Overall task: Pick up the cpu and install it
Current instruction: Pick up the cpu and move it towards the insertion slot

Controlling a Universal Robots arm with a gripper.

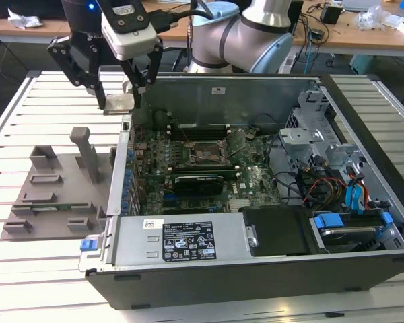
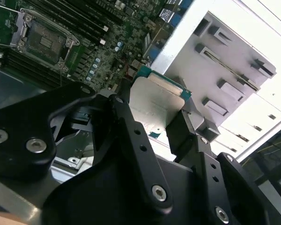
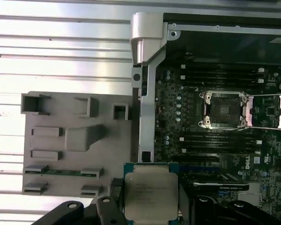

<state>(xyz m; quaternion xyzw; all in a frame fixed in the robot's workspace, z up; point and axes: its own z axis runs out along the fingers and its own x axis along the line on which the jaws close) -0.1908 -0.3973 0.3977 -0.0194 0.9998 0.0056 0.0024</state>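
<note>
My gripper is shut on the cpu, a flat silver square held by its edges, level, in the air. It hangs above the left wall of the open computer case in the exterior view, between the grey holder tray and the motherboard. Both wrist views show the cpu between the black fingers, green rim showing. The open socket lies on the motherboard, off to the side of the chip, with its metal frame lifted.
The case holds a drive cage, coloured cables and a silver-grey power supply. The holder tray has upright posts. All rests on a white slatted table. The arm's base stands behind the case.
</note>
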